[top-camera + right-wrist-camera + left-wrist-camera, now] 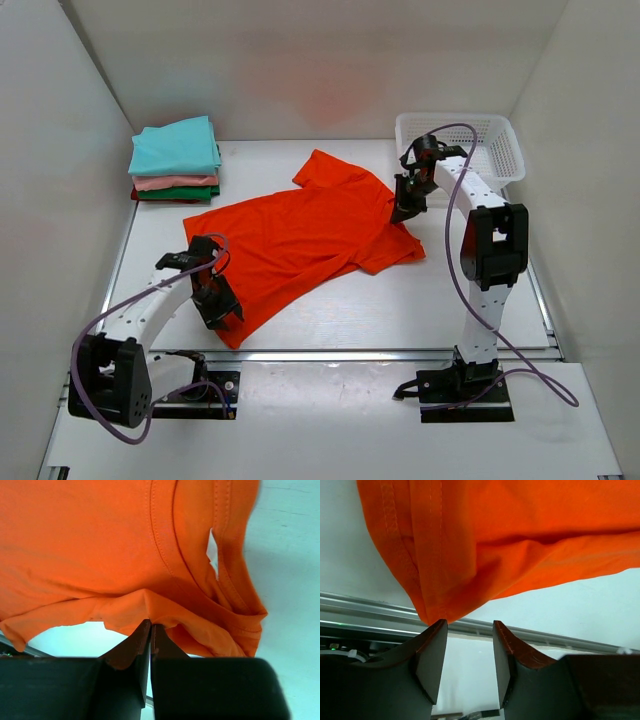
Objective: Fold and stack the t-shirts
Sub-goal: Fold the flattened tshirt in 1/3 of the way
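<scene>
- Orange shirt (300, 240) lies spread but skewed mid-table, its hem corner towards the left arm, its collar and one sleeve towards the right arm.
- Stack (175, 165) of folded shirts, teal on top, sits at the far left corner, well apart from the orange one; that is where the shirt has to end up.
- Right gripper (151, 625) is pressed together on a fold of cloth just beside the collar, and the cloth there looks lifted off the surface.
- Left gripper (470, 625) stands spread, with the hem corner just above its tips and nothing between them.
- Judged step: flattening the shirt before the first fold. To do it well, the left should take the hem corner through both layers, then both arms pull apart evenly, so the wrinkles near the right sleeve go out before anything is creased.
- Walls (300, 60) are plain white on three sides and close in; wide swings look unwise.
- Table (400, 310) is smooth and white, so cloth should slide easily.
- Basket (455, 118), white mesh, sits at the far right, just behind the right gripper.
- Rail (380, 353) of metal runs along the near edge, just beside the hem corner.
</scene>
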Available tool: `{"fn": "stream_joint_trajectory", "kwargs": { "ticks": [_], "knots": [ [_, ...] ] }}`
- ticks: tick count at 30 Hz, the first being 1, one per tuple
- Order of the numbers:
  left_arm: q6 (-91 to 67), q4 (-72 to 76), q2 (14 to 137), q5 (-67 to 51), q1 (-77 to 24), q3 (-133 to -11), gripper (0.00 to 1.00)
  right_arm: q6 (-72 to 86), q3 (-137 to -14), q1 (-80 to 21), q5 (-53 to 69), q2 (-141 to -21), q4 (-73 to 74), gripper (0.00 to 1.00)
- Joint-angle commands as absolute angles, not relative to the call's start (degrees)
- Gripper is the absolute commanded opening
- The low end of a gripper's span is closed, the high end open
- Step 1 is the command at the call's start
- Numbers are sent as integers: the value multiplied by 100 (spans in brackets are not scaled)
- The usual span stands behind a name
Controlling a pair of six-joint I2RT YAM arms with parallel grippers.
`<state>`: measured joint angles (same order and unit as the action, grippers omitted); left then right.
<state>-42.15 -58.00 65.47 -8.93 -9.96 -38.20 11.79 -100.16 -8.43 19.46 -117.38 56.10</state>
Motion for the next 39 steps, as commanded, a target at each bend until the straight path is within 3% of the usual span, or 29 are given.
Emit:
{"fn": "stream_joint_trajectory", "kwargs": {
  "ticks": [1, 16, 19, 20, 21, 22, 34, 39],
  "knots": [
    [-4175, -5906, 6627, -932, -1282, -3806, 52, 1143, -10046, -923, 1951, -11610, 5493, 0],
    [-4245, -5266, 6785, -107, -1468, -2971, 55, 1178, -10011, -1037, 1881, -11558, 5467, 0],
    [-4403, -4922, 6794, -106, -1450, -2866, 47, 1169, -9949, -1055, 1846, -11531, 5440, 0],
    [-4429, -4835, 6811, -132, -1494, -2822, 31, 1178, -9941, -1063, 1846, -11505, 5432, 0],
    [-4456, -4843, 6785, -167, -1355, -2795, 8, 1160, -9923, -1055, 1854, -11487, 5423, 1],
    [-4473, -4817, 6698, -228, -1336, -2812, 0, 1178, -9905, -1063, 1854, -11487, 5440, 0],
    [-4808, -5941, 4984, -369, -510, -3243, 0, 1125, -9773, -932, 1925, -11066, 5423, 0],
    [-4912, -5924, 5027, -229, -378, -3401, 0, 1116, -9931, -826, 1969, -11048, 5519, 0]
  ]
}}
